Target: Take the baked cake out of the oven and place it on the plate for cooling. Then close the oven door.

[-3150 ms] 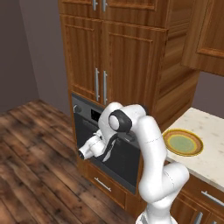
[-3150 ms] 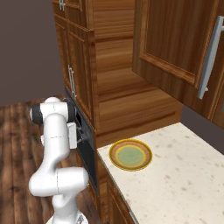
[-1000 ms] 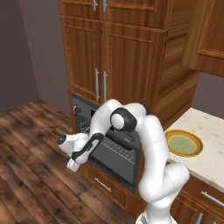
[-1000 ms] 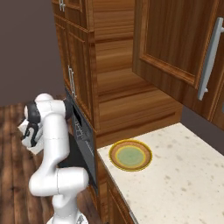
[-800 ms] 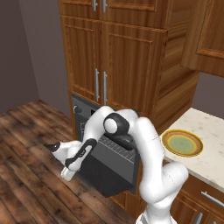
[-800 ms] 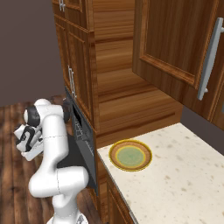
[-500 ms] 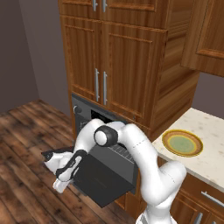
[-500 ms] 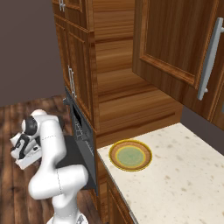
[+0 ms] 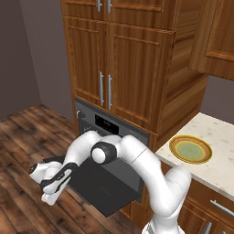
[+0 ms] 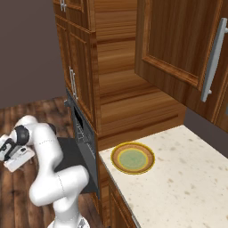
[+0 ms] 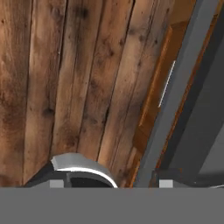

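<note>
Nearest the cameras, the white arm reaches down and out toward eight o'clock in the left base view, ending in the tool (image 9: 51, 188) low over the wooden floor (image 9: 27, 137), just off the front edge of the oven door (image 9: 107, 187). In the right base view the tool (image 10: 11, 153) sits at about nine o'clock, beside that same dark panel. Whether its fingers stand apart or together I cannot tell: they are too small in the base views, and the hand view looks mostly at floorboards with the door's edge running along its right side.

The oven door is dropped fully open, lying roughly level in front of the oven (image 9: 109, 125). So the first step, getting the oven open, looks done, and the tool appears to be clear of the handle, though contact cannot be ruled out from these angles.

Further back, the oven's cavity shows only as a dark gap with a bit of wire rack (image 10: 81, 131) in the right base view. The cake cannot be made out; by my judgement it is still inside, hidden by the angle.

Farther still, toward three o'clock in the left base view, the plate (image 9: 190, 149) rests on the pale speckled table (image 9: 219, 160), with nothing on it. In the right base view the plate (image 10: 132, 157) lies near the table's corner closest to the oven.

What remains, as I read it: reach into the oven, take the cake, set it on the plate, then lift the door shut.
</note>
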Controlling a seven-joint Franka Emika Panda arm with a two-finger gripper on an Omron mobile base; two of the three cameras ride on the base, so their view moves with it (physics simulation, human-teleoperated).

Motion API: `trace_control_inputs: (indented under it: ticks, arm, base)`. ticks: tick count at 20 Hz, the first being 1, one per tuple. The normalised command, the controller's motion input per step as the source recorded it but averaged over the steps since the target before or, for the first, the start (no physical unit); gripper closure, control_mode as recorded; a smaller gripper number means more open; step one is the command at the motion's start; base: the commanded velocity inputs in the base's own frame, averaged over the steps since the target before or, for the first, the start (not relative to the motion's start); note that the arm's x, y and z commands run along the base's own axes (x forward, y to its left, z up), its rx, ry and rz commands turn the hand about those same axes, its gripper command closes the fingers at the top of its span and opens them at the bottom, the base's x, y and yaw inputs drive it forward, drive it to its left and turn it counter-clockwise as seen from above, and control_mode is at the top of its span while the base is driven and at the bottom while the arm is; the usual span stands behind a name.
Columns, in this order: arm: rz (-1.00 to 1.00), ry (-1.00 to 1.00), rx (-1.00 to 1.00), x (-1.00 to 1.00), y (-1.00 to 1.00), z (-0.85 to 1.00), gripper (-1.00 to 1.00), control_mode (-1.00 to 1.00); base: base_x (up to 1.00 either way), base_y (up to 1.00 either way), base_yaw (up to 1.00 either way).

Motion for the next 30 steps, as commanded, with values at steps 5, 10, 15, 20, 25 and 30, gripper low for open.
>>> trace_control_inputs:
  ticks: [5,10,15,20,25,30]
  arm:
    - [0.00,-0.08,-0.05,0.24,-0.39,0.64,-1.00,-1.00]
    - [0.00,-0.08,-0.15,0.91,-0.61,0.02,-1.00,-1.00]
    - [0.00,-0.13,-0.17,0.79,-0.69,0.00,-1.00,-1.00]
    - [0.00,-0.14,-0.14,0.49,-0.64,-0.04,-1.00,-1.00]
    - [0.00,-0.11,-0.11,0.34,-0.58,-0.21,-1.00,-1.00]
    - [0.01,-0.14,-0.02,0.09,-0.85,0.01,-1.00,-1.00]
  base:
    - [0.00,0.00,0.00]
    - [0.00,0.00,0.00]
    - [0.00,0.00,0.00]
    - [0.00,0.00,0.00]
    - [0.00,0.00,0.00]
    - [0.00,0.00,0.00]
